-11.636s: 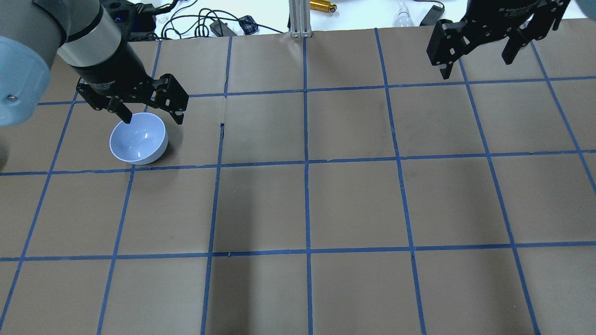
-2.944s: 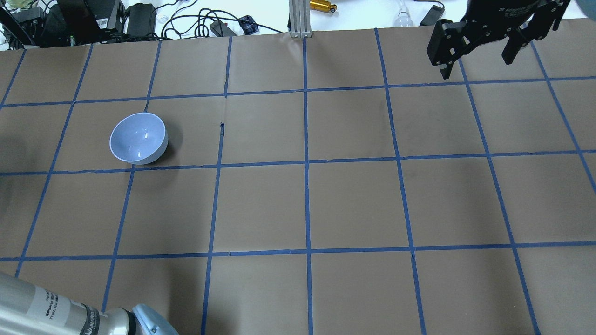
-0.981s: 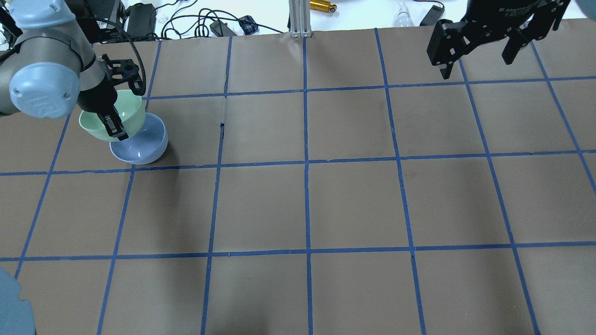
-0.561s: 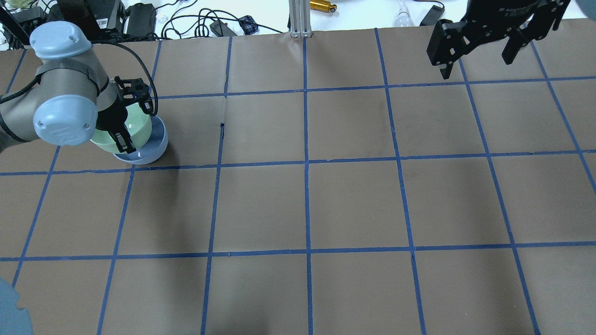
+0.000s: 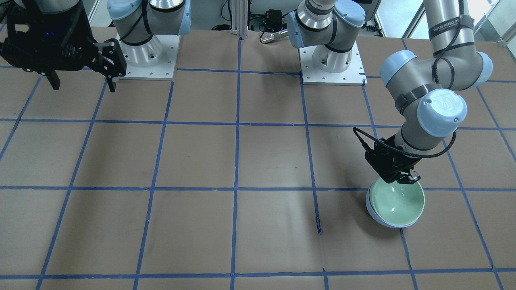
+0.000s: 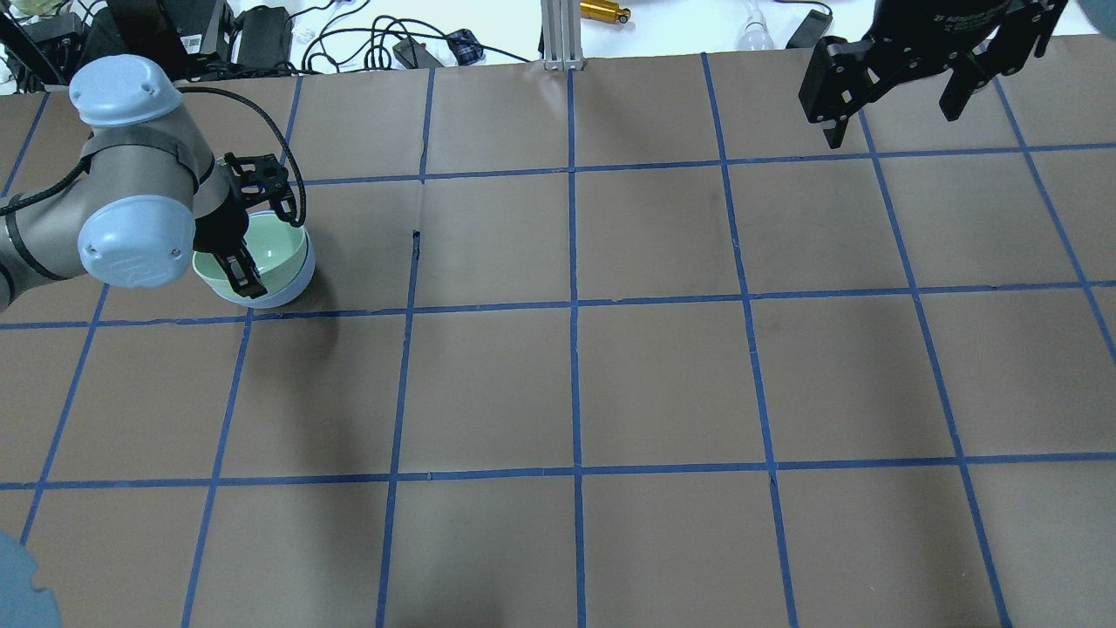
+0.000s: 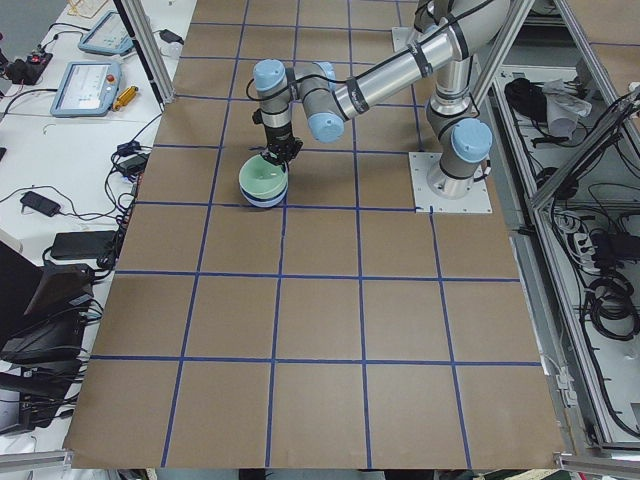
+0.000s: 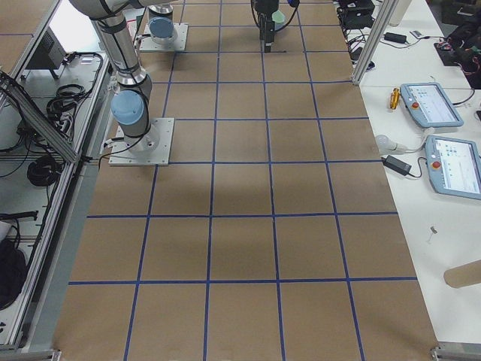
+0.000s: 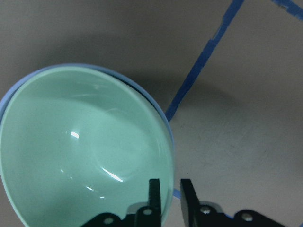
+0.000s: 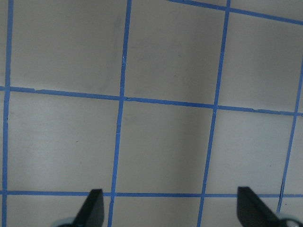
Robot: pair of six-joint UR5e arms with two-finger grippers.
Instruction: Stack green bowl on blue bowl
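Note:
The green bowl (image 5: 397,203) sits upright nested inside the blue bowl (image 5: 373,213) on the brown paper. In the overhead view the green bowl (image 6: 266,253) fills the blue bowl (image 6: 292,292) at the far left. My left gripper (image 6: 240,275) is opening on the green bowl's rim on the side nearest the robot. The left wrist view shows the two fingers (image 9: 155,189) apart on either side of the green bowl's rim, with the blue rim (image 9: 163,116) just outside it. My right gripper (image 6: 889,122) is open and empty, high at the far right.
The table (image 6: 663,384) is covered in brown paper with a blue tape grid. Cables and devices (image 6: 392,44) lie beyond the far edge. The two arm bases (image 5: 332,60) stand on the robot's side. The right wrist view shows only taped paper (image 10: 165,142).
My left gripper has carried the green bowl over the blue bowl and lowered it until it nests inside. The right arm has not moved.

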